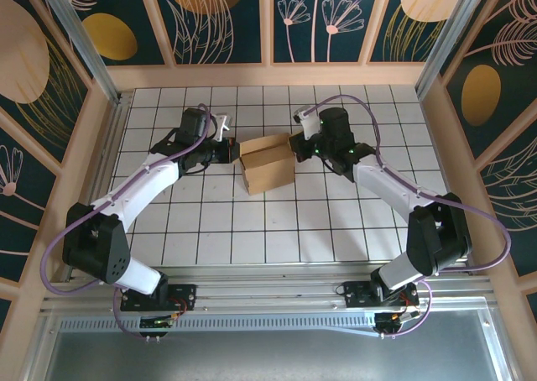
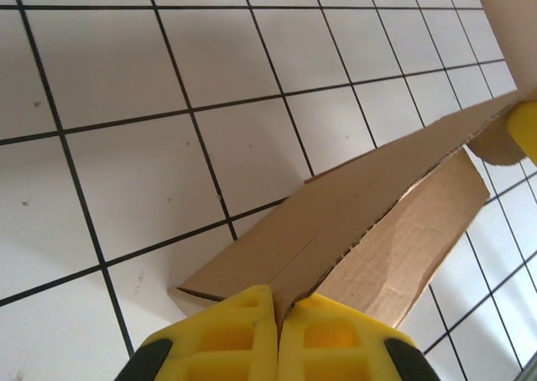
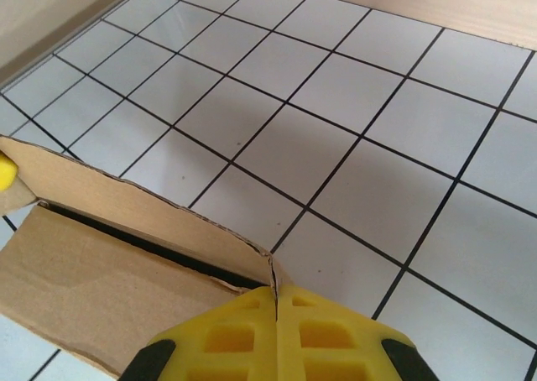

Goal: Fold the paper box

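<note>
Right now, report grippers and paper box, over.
Left gripper shut on the paper box. Right gripper shut on its opposite end. Partly folded, held between them. Nothing blocking.

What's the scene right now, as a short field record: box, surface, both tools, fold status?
object: plain brown cardboard paper box, near the table's middle, between the two arms
surface: white tiled table with black grid lines
left: left tool shut, pinching a thin cardboard edge on the box's left side
right: right tool shut, pinching a flap edge on the box's right side
fold status: unfinished; the right wrist view shows a dark gap under the pinched flap
</note>
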Tool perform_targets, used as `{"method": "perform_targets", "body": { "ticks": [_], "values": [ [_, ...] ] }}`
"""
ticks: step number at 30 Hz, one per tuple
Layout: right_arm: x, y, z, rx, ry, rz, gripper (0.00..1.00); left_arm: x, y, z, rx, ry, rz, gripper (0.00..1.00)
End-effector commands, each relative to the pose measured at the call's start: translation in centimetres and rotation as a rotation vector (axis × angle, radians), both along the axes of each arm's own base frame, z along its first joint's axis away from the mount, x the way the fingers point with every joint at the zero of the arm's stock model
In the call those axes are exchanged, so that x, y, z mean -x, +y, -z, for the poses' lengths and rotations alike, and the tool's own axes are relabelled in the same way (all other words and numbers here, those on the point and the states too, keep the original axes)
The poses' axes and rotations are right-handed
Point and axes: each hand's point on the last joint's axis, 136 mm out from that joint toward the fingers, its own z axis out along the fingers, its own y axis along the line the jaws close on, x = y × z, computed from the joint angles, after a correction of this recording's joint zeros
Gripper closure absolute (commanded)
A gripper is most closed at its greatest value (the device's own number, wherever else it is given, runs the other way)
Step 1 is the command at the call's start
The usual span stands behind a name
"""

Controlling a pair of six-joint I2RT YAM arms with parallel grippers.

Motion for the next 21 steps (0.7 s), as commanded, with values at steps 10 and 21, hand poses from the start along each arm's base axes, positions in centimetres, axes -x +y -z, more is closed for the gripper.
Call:
{"method": "perform_targets", "body": {
  "ticks": [10,21],
  "values": [
    [1.8,1.3,1.2,-0.088,0.097,0.039,1.00,-1.6,-0.4,-3.0,0.049,-0.068,-0.089,0.96],
    [3.0,2.6,0.9,-0.098,0.101,0.070,1.00,-1.9,-0.8,-4.2,0.066,-0.101,-0.133,0.98]
  ]
}}
